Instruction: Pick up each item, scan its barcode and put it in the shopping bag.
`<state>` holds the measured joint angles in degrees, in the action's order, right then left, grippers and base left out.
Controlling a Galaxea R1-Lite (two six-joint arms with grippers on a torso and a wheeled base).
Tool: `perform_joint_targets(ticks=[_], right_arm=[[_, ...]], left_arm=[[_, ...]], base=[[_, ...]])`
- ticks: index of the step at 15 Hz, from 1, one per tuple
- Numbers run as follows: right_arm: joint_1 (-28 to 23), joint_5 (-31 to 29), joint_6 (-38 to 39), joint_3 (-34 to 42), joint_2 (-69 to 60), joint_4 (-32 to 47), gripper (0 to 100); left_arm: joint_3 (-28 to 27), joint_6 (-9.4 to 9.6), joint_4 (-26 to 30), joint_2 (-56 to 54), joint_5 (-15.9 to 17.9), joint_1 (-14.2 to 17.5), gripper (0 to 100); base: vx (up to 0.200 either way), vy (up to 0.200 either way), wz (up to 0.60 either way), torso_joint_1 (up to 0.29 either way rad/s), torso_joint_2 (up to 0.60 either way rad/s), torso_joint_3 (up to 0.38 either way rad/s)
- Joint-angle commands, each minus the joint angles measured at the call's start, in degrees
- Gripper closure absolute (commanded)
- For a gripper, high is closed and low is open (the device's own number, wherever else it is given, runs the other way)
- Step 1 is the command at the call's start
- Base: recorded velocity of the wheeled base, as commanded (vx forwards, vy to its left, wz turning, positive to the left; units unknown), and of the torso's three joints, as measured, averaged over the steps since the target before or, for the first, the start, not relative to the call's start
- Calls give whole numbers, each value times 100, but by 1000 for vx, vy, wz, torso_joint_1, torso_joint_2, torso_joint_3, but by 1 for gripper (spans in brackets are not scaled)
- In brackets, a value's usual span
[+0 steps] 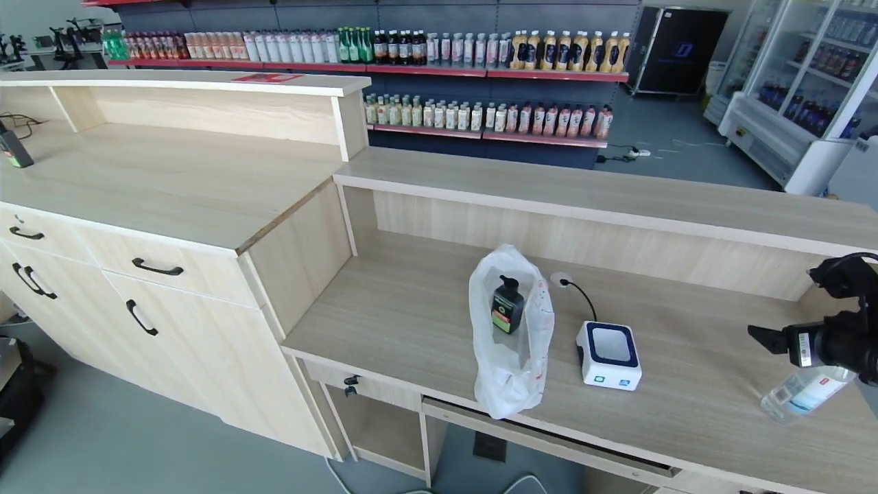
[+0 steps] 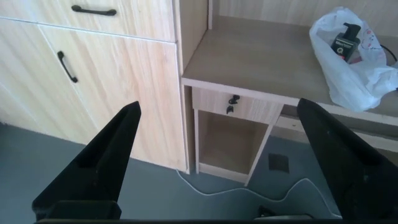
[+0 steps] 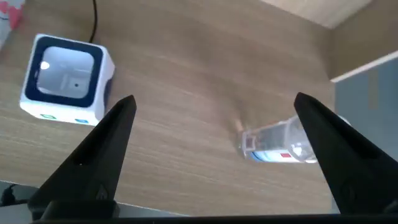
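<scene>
Bottle [image 1: 801,398]: clear plastic, standing upright at right end of desk [image 1: 405,322], below right end effector [image 3: 214,102], which is spread wide and empty. Judged light, smooth, likely to tip; grip across body mid-length, moderate force. Scanner [image 1: 609,351] sits between bottle and shopping bag [image 1: 511,384]. Bag soft, mouth open, dark pump bottle [image 1: 507,305] inside. Left end effector [image 2: 219,106] wide, empty, raised beside cabinet [image 2: 112,74].

Bag [image 1: 513,381]: translucent white, faint red print.
Pump bottle [image 1: 507,305]: black, green-and-red label.
Scanner [image 1: 609,353]: white body, navy frame round a pale window.
Clear bottle [image 3: 280,146]: white-and-blue label, red mark.
Counter [image 1: 411,322]: pale wood grain.
Cable [image 1: 584,296]: black.
</scene>
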<state>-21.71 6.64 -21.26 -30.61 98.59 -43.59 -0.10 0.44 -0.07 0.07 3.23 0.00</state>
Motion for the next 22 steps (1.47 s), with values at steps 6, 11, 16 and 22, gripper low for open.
perform_joint_targets(ticks=[6,11,16,22], right_arm=[[-1019,1243,43,90,1708,-1731,0],[-1177,1665,-309,46,2657,-2707,0],[-1265,1665,-414,46,2657,-2777,0],[-1353,1656,-572,-129,3307,-3393,0]], left_arm=[[1,-9,-1,1,2,0,0],[1,0,-1,1,2,0,0],[1,0,-1,1,2,0,0],[1,0,-1,1,2,0,0]], base=[[0,0,-200,1,2,1],[0,0,0,0,0,0],[0,0,0,0,0,0],[0,0,0,0,0,0]])
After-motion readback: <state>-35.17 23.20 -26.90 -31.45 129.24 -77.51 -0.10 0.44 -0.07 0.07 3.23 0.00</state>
